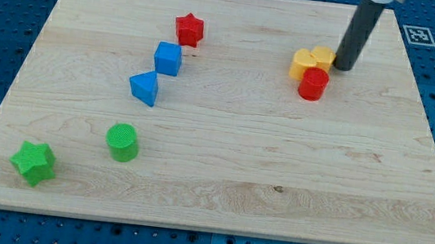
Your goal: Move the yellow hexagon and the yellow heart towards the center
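Note:
Two yellow blocks sit together near the view's upper right. The left one (302,64) looks like the yellow heart. The right one (323,57) looks like the yellow hexagon. A red cylinder (314,84) touches them from below. My tip (343,67) rests on the board just right of the yellow hexagon, touching or almost touching it. The dark rod rises from there toward the view's top.
A red star (189,29) lies at the upper middle. A blue cube (167,58) and a blue wedge-like block (145,87) lie below it. A green cylinder (123,142) and a green star (34,162) lie at the lower left of the wooden board (276,186).

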`<state>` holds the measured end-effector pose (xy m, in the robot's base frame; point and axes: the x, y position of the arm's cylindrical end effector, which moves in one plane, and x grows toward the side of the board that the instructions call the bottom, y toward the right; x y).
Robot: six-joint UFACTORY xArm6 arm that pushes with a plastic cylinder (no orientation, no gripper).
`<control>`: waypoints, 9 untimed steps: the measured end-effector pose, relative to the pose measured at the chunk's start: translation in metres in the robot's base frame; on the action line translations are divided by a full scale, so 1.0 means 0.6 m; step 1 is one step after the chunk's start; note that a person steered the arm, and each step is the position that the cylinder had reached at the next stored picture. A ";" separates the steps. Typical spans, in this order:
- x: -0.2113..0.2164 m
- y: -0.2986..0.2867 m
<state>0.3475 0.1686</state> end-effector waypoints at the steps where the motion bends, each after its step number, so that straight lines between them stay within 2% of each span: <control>1: 0.000 -0.026; 3: 0.054 0.035; 4: 0.054 0.015; 5: 0.049 -0.022; 7: -0.014 -0.033; 9: -0.015 -0.076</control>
